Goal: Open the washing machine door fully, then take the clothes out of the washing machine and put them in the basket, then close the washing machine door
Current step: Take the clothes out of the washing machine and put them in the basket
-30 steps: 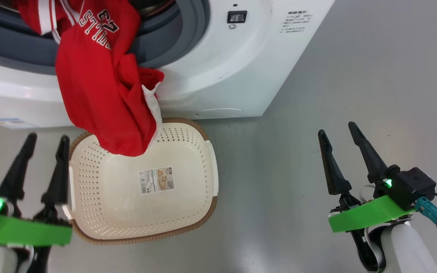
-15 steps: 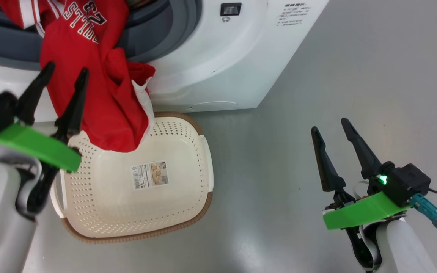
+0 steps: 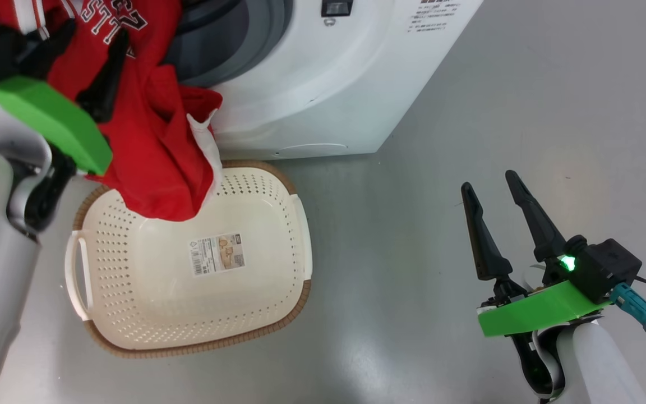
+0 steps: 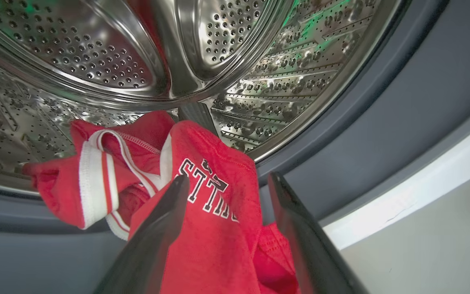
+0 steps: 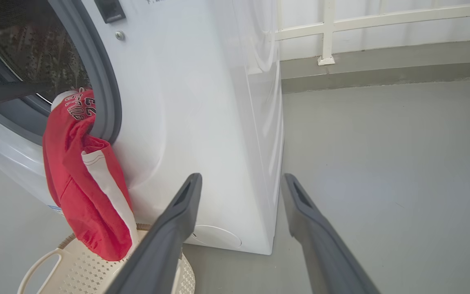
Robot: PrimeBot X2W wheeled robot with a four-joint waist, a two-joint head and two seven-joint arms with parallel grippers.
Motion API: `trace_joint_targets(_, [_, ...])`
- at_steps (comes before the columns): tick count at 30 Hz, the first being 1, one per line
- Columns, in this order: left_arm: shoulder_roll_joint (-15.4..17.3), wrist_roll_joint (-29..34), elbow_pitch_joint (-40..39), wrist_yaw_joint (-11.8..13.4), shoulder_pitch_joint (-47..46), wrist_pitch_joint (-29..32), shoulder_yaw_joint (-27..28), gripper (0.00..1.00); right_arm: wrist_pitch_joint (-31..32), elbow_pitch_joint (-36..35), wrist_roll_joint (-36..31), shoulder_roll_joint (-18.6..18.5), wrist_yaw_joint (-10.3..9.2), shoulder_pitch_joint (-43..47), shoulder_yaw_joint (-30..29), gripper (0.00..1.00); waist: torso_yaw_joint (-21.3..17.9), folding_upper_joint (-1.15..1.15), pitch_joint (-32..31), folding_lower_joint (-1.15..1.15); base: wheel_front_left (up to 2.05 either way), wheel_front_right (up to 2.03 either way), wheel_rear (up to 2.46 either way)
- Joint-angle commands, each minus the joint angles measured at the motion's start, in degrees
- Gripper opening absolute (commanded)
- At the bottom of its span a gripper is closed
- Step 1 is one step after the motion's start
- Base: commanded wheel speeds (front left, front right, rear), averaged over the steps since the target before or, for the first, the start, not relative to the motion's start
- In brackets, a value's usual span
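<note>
My left hand (image 3: 94, 31) is up at the mouth of the washing machine (image 3: 312, 84), its two dark fingers spread apart and clamped on nothing. In the left wrist view the hand (image 4: 229, 177) points into the perforated steel drum (image 4: 96, 49), and the clothes (image 4: 214, 228) lie right under and between the fingers; I cannot tell whether either finger touches the cloth. The clothes (image 3: 155, 151) are bright red, with white lettering and white striped bands. They spill from the drum over the grey rubber ring (image 4: 382, 134) and hang down the white front of the machine. Their lower end, with a white strip along it, dangles over the machine-side rim of the basket (image 3: 149, 292). The right wrist view shows the same bundle of clothes (image 5: 72, 183) draped from the opening, its bottom edge reaching down to the basket (image 5: 76, 269). The basket stands on the grey floor (image 3: 469, 112) just in front of the machine, and a sticker (image 3: 216, 254) shows on its bottom. My right hand (image 3: 488, 180) hangs well apart from all this, low over bare floor to the right, fingers open and holding nothing. From its wrist, that hand (image 5: 241, 177) looks toward the machine's front corner (image 5: 202, 122).
</note>
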Motion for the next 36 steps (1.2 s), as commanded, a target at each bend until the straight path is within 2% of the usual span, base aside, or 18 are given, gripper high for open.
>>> trace_joint_targets(1, [2.4,-0.4,0.2,-0.2,-2.8,0.4,1.1,1.00,-0.3,-1.6,0.1,0.3,0.09,-0.7,1.5,1.00,-0.1,0.00,0.3,0.00,0.00,0.00,0.00])
trace_joint_targets(10, [2.9,-3.6,10.7,-0.2,-12.0,2.7,-4.9,1.00,-0.3,-1.9,0.9,0.3,0.09,-2.0,2.8,1.00,-1.7,0.00,2.3,0.00,0.00,0.00,0.00])
trace_joint_targets(19, [4.8,-7.9,18.8,-0.2,-16.4,2.6,-11.8,1.00,-0.3,-2.2,1.9,0.3,0.09,-2.3,3.8,1.00,-4.1,0.00,3.0,0.00,0.00,0.00,0.00])
trace_joint_targets(28, [4.7,-11.6,21.3,-0.2,-17.9,0.3,-19.7,1.00,-0.3,-2.7,2.2,0.3,0.09,-2.3,3.8,1.00,-4.8,0.00,3.6,0.00,0.00,0.00,0.00])
trace_joint_targets(29, [4.7,-12.1,21.5,-0.2,-18.1,0.0,-20.5,0.95,-0.3,-2.7,2.2,0.3,0.09,-2.3,3.8,1.00,-4.8,0.00,3.6,0.00,0.00,0.00,0.00])
trace_joint_targets(30, [4.8,-12.4,21.6,-0.2,-18.4,-0.7,-21.2,0.53,-0.3,-2.7,2.3,0.3,0.09,-2.4,3.8,1.00,-4.9,0.00,3.7,0.00,0.00,0.00,0.00])
trace_joint_targets(31, [5.0,-12.7,21.7,-0.2,-18.6,-1.5,-21.8,0.39,-0.3,-2.8,2.3,0.3,0.09,-2.5,3.9,1.00,-4.9,0.00,3.7,0.00,0.00,0.00,0.00])
trace_joint_targets(32, [5.0,-13.1,22.0,-0.2,-18.8,-2.0,-22.4,0.13,-0.3,-2.8,2.3,0.3,0.09,-2.5,3.9,1.00,-4.9,0.00,3.7,0.00,0.00,0.00,0.00])
trace_joint_targets(33, [5.1,-13.6,22.2,-0.2,-19.0,-2.4,-23.0,0.00,-0.3,-2.8,2.3,0.3,0.09,-2.6,3.8,1.00,-4.9,0.00,3.7,0.00,0.00,0.00,0.00])
trace_joint_targets(36, [5.2,-15.1,22.5,-0.2,-19.5,-3.7,-24.6,0.00,-0.3,-2.8,2.2,0.3,0.09,-2.6,3.6,1.00,-4.7,0.00,3.6,0.00,0.00,0.00,0.00])
